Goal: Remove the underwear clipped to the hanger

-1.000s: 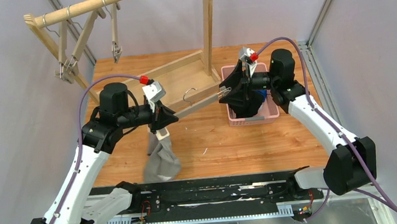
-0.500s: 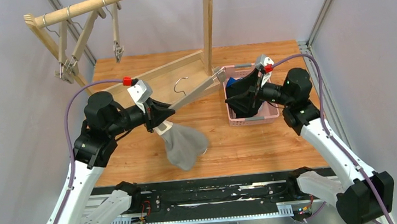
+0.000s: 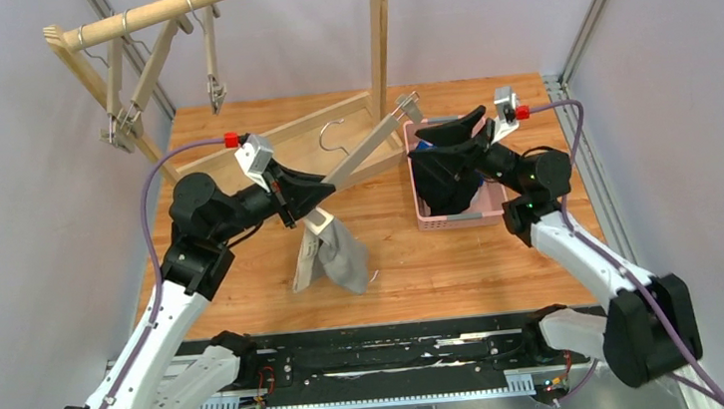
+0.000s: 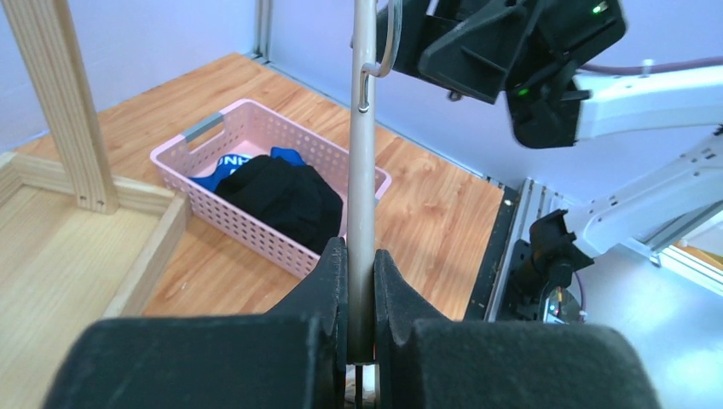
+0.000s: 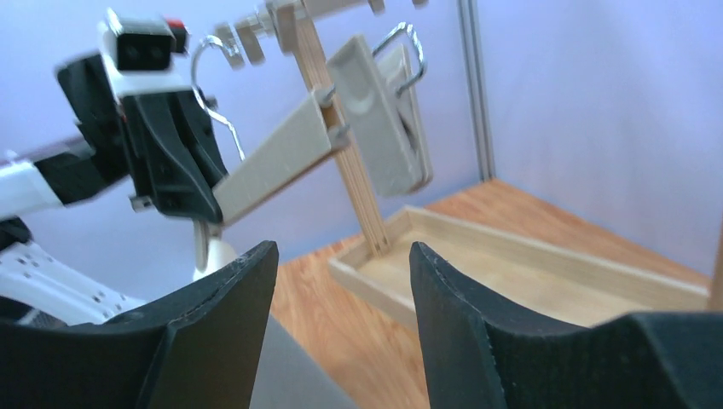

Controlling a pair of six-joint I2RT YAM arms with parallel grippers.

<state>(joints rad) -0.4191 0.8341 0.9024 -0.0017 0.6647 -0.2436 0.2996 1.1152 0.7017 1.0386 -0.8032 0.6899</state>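
Note:
My left gripper [image 3: 320, 192] is shut on the grey bar of the hanger [image 3: 366, 158], which slants up toward the back right. In the left wrist view the bar [image 4: 362, 170] runs straight up between my gripper's [image 4: 361, 260] closed pads. The grey underwear [image 3: 335, 257] hangs from the hanger's near clip, below my left gripper. The far clip [image 3: 408, 107] is bare and also shows in the right wrist view [image 5: 379, 128]. My right gripper [image 3: 426, 163] is open and empty over the pink basket [image 3: 460, 219], its jaws wide apart [image 5: 344, 264]. The black underwear [image 4: 286, 196] and blue underwear [image 4: 284, 156] lie in the basket [image 4: 256, 234].
The wooden rack's base frame [image 3: 331, 127] and upright post [image 3: 380, 32] stand just behind the hanger. Three more hangers [image 3: 128, 107] hang from the rack's top rod at the back left. Metal rails [image 3: 570, 114] border the table's right edge.
My left gripper has tilted the hanger more upright, its far clip moving back toward the post. The grey underwear has swung back left. My right gripper stays open and has turned upward.

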